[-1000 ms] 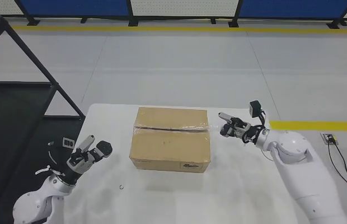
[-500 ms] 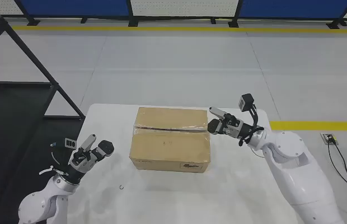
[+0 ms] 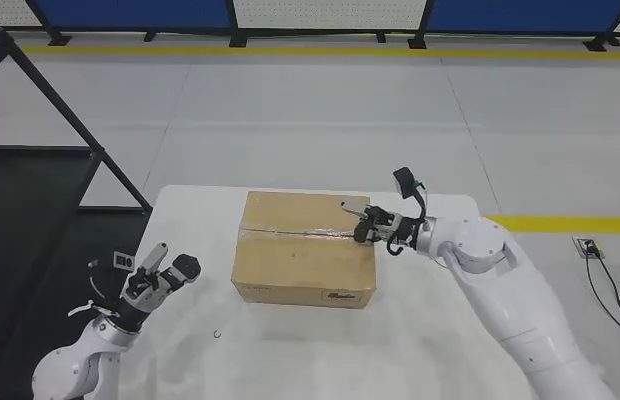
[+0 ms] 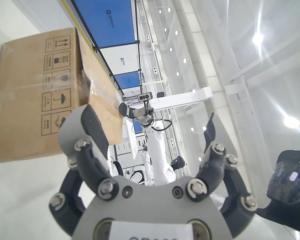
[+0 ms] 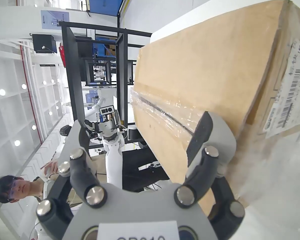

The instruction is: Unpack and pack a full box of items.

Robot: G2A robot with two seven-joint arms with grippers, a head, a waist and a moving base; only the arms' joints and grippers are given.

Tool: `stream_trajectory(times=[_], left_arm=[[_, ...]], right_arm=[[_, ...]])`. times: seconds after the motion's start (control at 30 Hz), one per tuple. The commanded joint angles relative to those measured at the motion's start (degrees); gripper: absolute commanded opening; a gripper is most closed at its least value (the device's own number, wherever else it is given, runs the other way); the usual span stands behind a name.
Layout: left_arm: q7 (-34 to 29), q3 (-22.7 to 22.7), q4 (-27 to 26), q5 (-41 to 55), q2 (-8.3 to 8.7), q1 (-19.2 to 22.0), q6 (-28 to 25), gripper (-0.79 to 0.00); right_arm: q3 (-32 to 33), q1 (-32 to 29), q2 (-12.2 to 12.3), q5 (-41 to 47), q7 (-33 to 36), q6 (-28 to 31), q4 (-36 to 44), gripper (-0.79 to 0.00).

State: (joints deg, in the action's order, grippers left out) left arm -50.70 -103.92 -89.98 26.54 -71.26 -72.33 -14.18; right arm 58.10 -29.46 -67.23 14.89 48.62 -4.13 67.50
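A closed brown cardboard box (image 3: 305, 248) sits in the middle of the white table (image 3: 420, 330), its top seam sealed with clear tape (image 5: 162, 112). My right gripper (image 3: 356, 222) is open and hovers over the box's right top edge by the taped seam; one of its fingers (image 5: 202, 132) lies just above the tape. My left gripper (image 3: 162, 265) is open and empty, held above the table's left part, well clear of the box (image 4: 37, 93). The box's contents are hidden.
A small dark ring (image 3: 218, 334) lies on the table in front of the box's left corner. A black metal frame (image 3: 60, 110) stands left of the table. A shipping label (image 5: 287, 106) is stuck on the box's right end.
My right gripper has moved left from beside the box's right end to over its top edge at the seam. The left gripper has barely shifted.
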Motion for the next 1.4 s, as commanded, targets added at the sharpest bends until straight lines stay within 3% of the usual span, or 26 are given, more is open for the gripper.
stream_trajectory(times=[0.0,0.27,0.33,0.4,0.83,1.37], left_arm=[[0.1,0.3,0.1,0.0,0.12,0.2,0.1,0.000],[0.4,0.9,0.9,0.2,0.62,0.8,0.0,0.000],[0.7,0.7,1.3,0.6,0.75,0.8,-0.2,0.000],[0.9,0.4,1.6,1.1,0.87,0.7,-0.4,0.000],[1.5,-1.9,3.4,4.7,1.74,0.1,-1.4,0.000],[1.1,-2.2,6.0,7.4,2.50,-1.2,-2.4,0.000]], right_arm=[[-0.1,0.1,0.0,-0.3,0.4,0.0,0.0,-0.166],[-0.9,0.1,-0.4,-1.1,0.1,-0.1,0.3,-0.477],[-1.6,0.6,-0.7,-1.5,0.1,-0.6,-0.1,-0.625],[-2.4,1.2,-1.0,-2.1,0.0,-1.2,-0.7,-0.674],[-8.6,5.3,-3.3,-6.9,-0.7,-4.3,-3.9,-0.730],[-15.4,9.7,-7.8,-7.8,-4.4,-5.8,-8.3,-0.699]])
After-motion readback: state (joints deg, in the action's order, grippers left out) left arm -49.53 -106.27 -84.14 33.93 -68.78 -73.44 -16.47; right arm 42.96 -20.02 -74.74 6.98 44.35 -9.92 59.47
